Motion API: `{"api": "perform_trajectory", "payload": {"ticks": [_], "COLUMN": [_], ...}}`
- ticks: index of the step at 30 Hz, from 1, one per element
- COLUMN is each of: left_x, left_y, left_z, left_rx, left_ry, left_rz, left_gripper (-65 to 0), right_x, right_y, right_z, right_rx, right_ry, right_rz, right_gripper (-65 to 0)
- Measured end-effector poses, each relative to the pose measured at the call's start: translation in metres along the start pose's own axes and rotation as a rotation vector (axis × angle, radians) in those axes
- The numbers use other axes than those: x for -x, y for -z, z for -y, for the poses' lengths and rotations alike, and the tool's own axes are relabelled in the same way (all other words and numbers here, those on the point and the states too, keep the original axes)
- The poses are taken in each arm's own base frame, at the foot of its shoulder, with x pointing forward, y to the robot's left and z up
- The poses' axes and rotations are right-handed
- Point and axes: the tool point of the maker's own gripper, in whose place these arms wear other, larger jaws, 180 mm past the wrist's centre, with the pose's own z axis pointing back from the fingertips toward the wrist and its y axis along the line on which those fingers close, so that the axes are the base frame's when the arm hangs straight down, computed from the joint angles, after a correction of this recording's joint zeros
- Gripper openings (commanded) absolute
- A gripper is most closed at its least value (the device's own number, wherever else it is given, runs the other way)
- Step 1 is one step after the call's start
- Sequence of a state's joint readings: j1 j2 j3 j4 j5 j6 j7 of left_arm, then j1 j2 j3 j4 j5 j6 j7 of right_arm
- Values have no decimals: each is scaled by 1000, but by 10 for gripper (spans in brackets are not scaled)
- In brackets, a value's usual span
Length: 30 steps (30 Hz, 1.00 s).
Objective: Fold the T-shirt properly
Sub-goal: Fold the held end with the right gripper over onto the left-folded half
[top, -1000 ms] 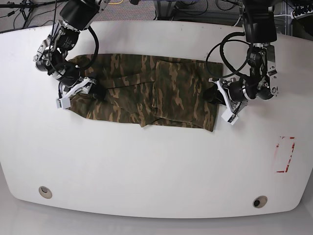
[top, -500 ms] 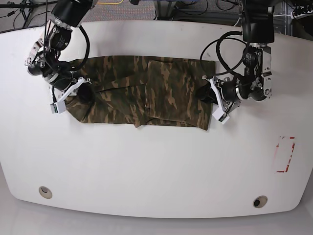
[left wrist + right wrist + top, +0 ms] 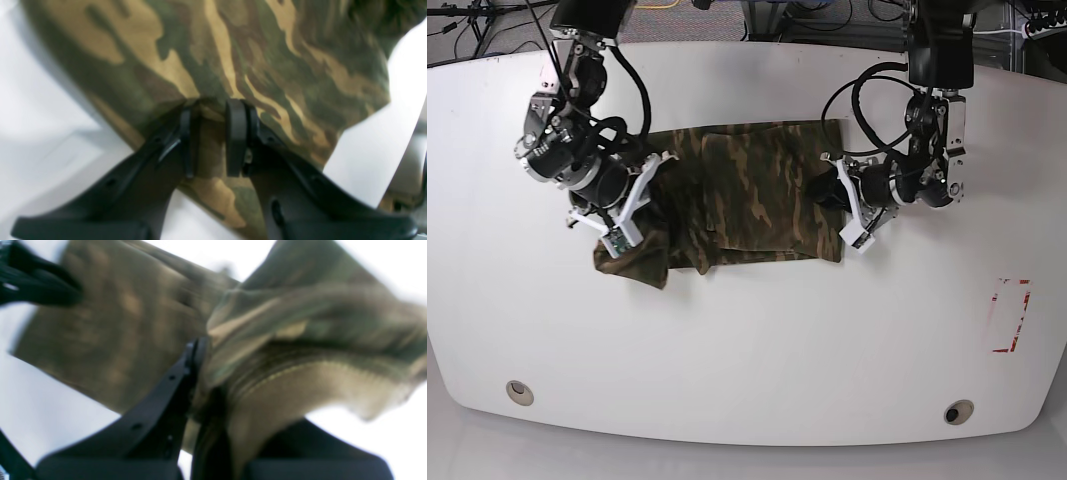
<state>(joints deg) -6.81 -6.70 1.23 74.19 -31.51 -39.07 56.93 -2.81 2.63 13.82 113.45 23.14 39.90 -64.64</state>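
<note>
On white table (image 3: pixel 747 330), unlabelled camouflage T-shirt (image 3: pixel 757 190)

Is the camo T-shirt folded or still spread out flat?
Partly folded: the T-shirt shows overlapping layers mid-table, and its end by the right gripper is bunched and lifted.

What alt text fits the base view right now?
Both hands grip a camouflage T-shirt on a white table: the right hand lifts its bunched end, and the left hand pinches the opposite edge.
</note>
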Motion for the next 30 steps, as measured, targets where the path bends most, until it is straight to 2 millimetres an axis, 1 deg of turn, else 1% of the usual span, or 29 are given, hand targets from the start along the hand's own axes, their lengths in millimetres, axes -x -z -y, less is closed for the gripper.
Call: {"api": "perform_trajectory", "payload": {"ticks": [3, 4, 5, 6, 7, 12, 14, 18, 21, 24, 25, 26, 27, 30], "left_x": [0, 0, -1, -1, -1, -1, -1, -1, -1, -1, 0, -1, -1, -2], "left_y": [5, 6, 6, 6, 6, 6, 6, 6, 6, 6, 6, 6, 6, 6], "left_z": [4, 5, 5, 4, 4, 3, 3, 4, 3, 3, 3, 4, 4, 4], "left_rx": [-1, -3, -4, -8, -8, -11, -11, -11, -12, -12, -12, -11, -11, -10], "left_ry": [-2, -12, -18, -30, -36, -50, -50, -50, -52, -53, -53, -53, -55, -56], "left_rz": [-22, -22, -16, -13, -11, -9, -9, -9, -9, -9, -9, -5, -2, 5], "left_gripper": [-529, -529, -529, -529, -529, -529, -529, -529, -529, -529, -529, -529, -529, -529], "right_x": [-8, -13, -16, -20, -24, -32, -37, -43, -42, -44, -46, -47, -47, -47], "right_y": [8, 12, 13, 17, 18, 26, 27, 29, 30, 34, 34, 35, 37, 42], "right_z": [-17, -26, -29, -39, -44, -75, -83, -88, -93, -110, -118, -121, -129, -136], "right_rx": [-33, -58, -63, -89, -100, -175, -198, -206, -213, -250, -273, -282, -308, -332], "right_ry": [-38, -58, -61, -78, -85, -106, -103, -99, -115, -134, -137, -133, -125, -101], "right_rz": [-2, 4, 11, 19, 28, 55, 76, 91, 81, 76, 79, 81, 83, 90], "right_gripper": [-650, -650, -650, -650, -650, -650, -650, -650, -650, -650, -650, -650, -644, -614]}}
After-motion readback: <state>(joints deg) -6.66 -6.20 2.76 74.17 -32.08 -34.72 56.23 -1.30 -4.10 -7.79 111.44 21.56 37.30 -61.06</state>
